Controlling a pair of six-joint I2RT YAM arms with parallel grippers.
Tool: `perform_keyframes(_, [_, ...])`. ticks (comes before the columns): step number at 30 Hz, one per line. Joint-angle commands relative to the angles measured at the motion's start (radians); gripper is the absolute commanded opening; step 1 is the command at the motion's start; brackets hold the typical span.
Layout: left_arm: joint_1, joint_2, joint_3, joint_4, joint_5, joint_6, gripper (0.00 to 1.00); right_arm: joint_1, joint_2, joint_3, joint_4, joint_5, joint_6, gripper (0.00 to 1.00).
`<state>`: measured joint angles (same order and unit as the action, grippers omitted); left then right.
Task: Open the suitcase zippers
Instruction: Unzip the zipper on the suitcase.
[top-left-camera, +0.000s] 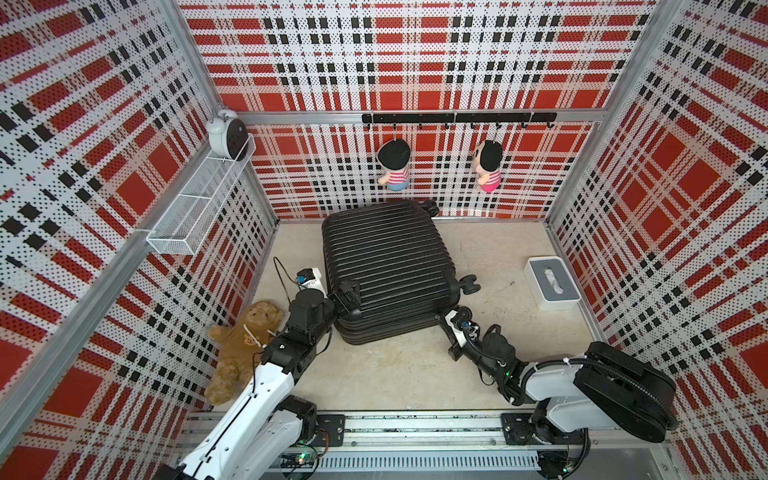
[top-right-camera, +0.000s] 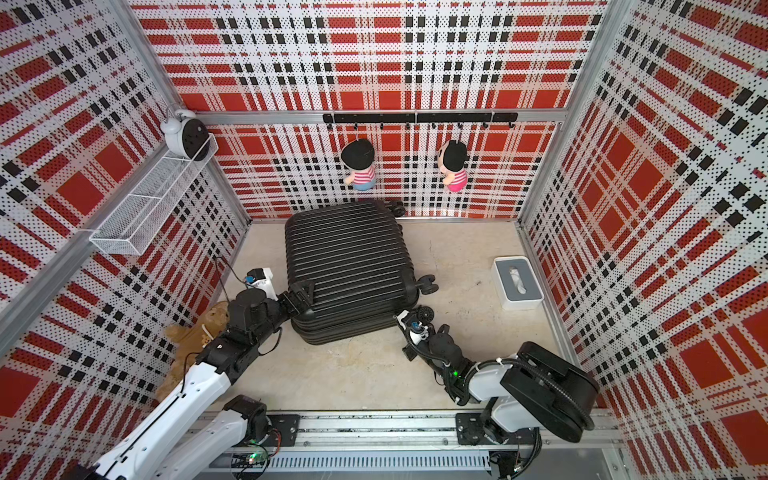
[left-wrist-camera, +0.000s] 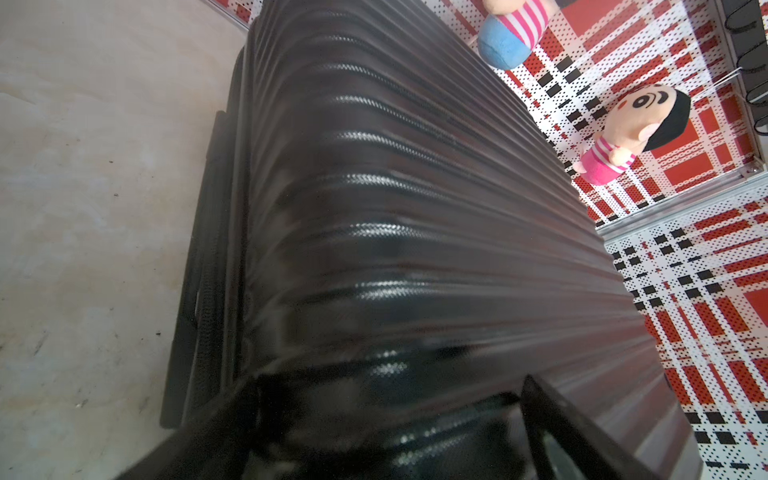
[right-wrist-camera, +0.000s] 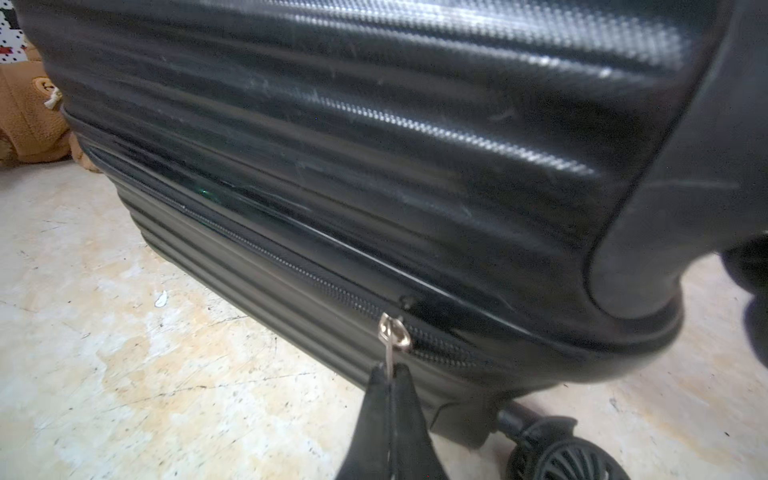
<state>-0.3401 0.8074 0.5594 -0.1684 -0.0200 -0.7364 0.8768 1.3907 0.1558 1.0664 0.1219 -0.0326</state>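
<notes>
The black ribbed suitcase (top-left-camera: 386, 266) (top-right-camera: 349, 257) lies flat on the floor, shut, in both top views. My left gripper (top-left-camera: 347, 296) (top-right-camera: 302, 295) stands open at the case's near left corner, its fingers spread across the shell (left-wrist-camera: 415, 208). My right gripper (right-wrist-camera: 390, 374) is low at the near right side and is shut on the silver zipper pull (right-wrist-camera: 392, 334). The zipper track (right-wrist-camera: 291, 266) runs along the seam between the shell halves and looks closed to the left of the slider but parted to its right. In the top views the right fingertips (top-left-camera: 441, 316) are mostly hidden beside the case.
A brown teddy bear (top-left-camera: 245, 353) lies by the left arm. A white-and-grey box (top-left-camera: 552, 282) sits at the right wall. Caster wheels (top-left-camera: 471, 284) (right-wrist-camera: 569, 457) stick out on the case's right. Two dolls (top-left-camera: 395, 164) hang on the back wall; a wire basket (top-left-camera: 199, 208) hangs left.
</notes>
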Motion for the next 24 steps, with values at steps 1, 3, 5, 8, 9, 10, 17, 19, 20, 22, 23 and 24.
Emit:
perform_keyframes(1, [-0.048, 0.024, -0.023, -0.036, 0.199, -0.029, 0.98, 0.044, 0.028, 0.045, 0.046, -0.094, -0.009, 0.00])
perform_keyframes(3, [-0.049, 0.024, -0.025, -0.031, 0.204, -0.032, 0.98, 0.058, 0.052, 0.059, 0.049, -0.088, -0.008, 0.00])
perform_keyframes(5, [-0.056, 0.025, -0.026, -0.027, 0.207, -0.035, 0.98, 0.074, 0.074, 0.075, 0.051, -0.083, -0.010, 0.00])
perform_keyframes(8, [-0.072, 0.027, -0.028, -0.022, 0.207, -0.038, 0.98, 0.095, 0.108, 0.097, 0.059, -0.077, -0.012, 0.00])
perform_keyframes(9, [-0.079, 0.029, -0.030, -0.019, 0.208, -0.040, 0.98, 0.101, 0.117, 0.105, 0.060, -0.076, -0.013, 0.00])
perform_keyframes(10, [-0.085, 0.030, -0.031, -0.016, 0.206, -0.043, 0.98, 0.108, 0.125, 0.112, 0.060, -0.075, -0.012, 0.00])
perform_keyframes(17, [-0.189, 0.053, -0.053, 0.049, 0.171, -0.094, 0.98, 0.122, 0.136, 0.129, 0.050, -0.055, -0.010, 0.00])
perform_keyframes(19, [-0.231, 0.073, -0.054, 0.066, 0.147, -0.107, 0.98, 0.122, 0.129, 0.131, 0.037, -0.038, -0.010, 0.00])
perform_keyframes(20, [-0.249, 0.082, -0.055, 0.075, 0.139, -0.112, 0.98, 0.123, 0.127, 0.129, 0.032, -0.033, -0.010, 0.00])
perform_keyframes(22, [-0.290, 0.107, -0.056, 0.108, 0.128, -0.127, 0.98, 0.122, 0.119, 0.125, 0.028, -0.026, -0.008, 0.00])
perform_keyframes(23, [-0.307, 0.119, -0.055, 0.123, 0.126, -0.133, 0.98, 0.122, 0.116, 0.123, 0.026, -0.024, -0.007, 0.00])
perform_keyframes(24, [-0.327, 0.133, -0.053, 0.140, 0.122, -0.139, 0.98, 0.123, 0.113, 0.122, 0.024, -0.020, -0.006, 0.00])
